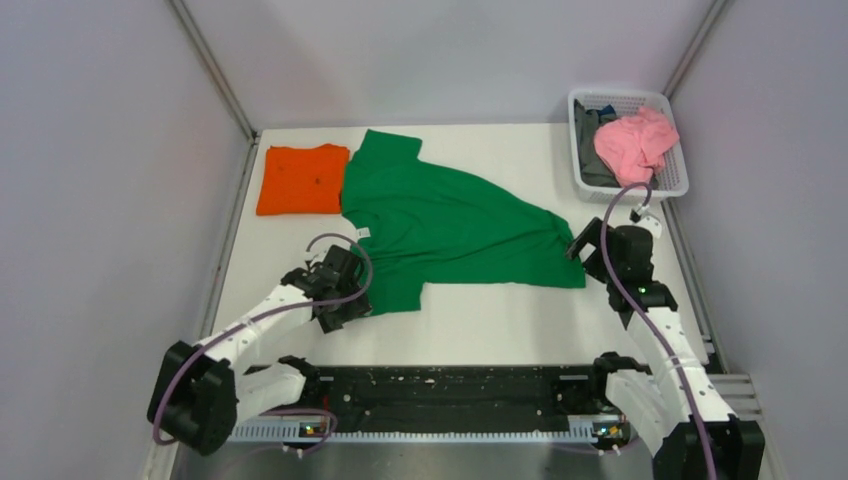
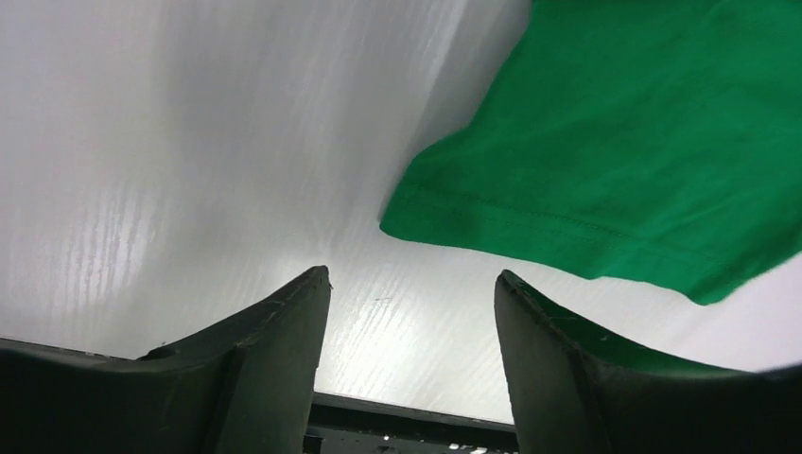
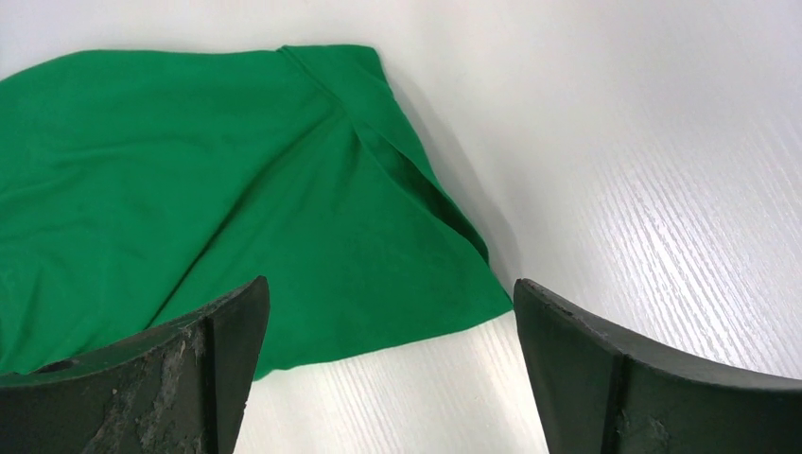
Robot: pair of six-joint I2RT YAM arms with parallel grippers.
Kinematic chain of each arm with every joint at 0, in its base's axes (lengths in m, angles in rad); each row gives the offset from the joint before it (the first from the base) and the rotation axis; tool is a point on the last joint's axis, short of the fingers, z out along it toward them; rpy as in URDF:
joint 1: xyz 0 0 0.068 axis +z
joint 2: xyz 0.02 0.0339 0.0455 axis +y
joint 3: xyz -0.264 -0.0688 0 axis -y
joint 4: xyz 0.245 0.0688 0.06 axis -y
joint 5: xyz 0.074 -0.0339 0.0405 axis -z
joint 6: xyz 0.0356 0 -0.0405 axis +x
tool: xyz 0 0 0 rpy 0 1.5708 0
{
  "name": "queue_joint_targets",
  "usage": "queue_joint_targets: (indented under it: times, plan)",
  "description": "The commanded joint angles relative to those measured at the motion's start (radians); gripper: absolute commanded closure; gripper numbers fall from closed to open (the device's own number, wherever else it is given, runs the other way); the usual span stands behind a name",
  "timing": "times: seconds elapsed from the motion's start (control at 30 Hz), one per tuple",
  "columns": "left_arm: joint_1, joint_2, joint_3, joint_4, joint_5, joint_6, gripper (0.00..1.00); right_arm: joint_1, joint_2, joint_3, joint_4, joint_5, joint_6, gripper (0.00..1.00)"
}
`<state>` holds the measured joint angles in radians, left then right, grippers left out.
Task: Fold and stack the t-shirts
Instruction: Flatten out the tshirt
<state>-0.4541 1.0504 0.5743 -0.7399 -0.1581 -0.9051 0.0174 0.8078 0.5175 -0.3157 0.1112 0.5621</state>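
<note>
White table (image 1: pixel 500 320) — green t-shirt (image 1: pixel 450 220) spread, orange t-shirt (image 1: pixel 302 180) folded | left gripper (image 2: pixel 411 274), right gripper (image 3: pixel 389 281) — jaws apart

White arms (image 1: pixel 252 334) with black joints, purple cables (image 1: pixel 604 235), scuffed dark gripper fingers (image 3: pixel 189 378).

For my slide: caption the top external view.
Left tool and right tool, open, flank spread green t-shirt; orange t-shirt folded.

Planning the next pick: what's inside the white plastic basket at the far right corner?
The white slatted plastic basket holds a crumpled pink cloth lying partly over a dark grey cloth. Anything beneath them is covered.
</note>
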Motion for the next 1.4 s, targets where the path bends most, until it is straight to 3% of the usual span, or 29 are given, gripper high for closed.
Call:
queue_joint_targets:
  times: [0.0,0.77,1.03,1.17,1.37]
  plan:
    - [-0.006,0.106,0.037,0.075,0.045,-0.019,0.34,-0.008,0.032,0.031,-0.02,-0.002,-0.001,0.01]
    - [-0.007,0.364,0.131,0.101,-0.066,-0.029,0.45,-0.008,0.029,0.038,-0.039,-0.019,-0.017,0.02]
    - [-0.007,0.44,0.129,0.146,-0.027,-0.019,0.69,-0.008,0.034,0.038,-0.038,-0.018,-0.02,0.02]
    - [-0.007,0.475,0.142,0.155,-0.013,-0.01,0.98,-0.008,0.04,0.039,-0.039,-0.014,-0.022,0.02]
    - [-0.007,0.446,0.142,0.16,-0.019,0.013,1.0,-0.008,0.056,0.053,-0.088,0.019,-0.015,0.02]
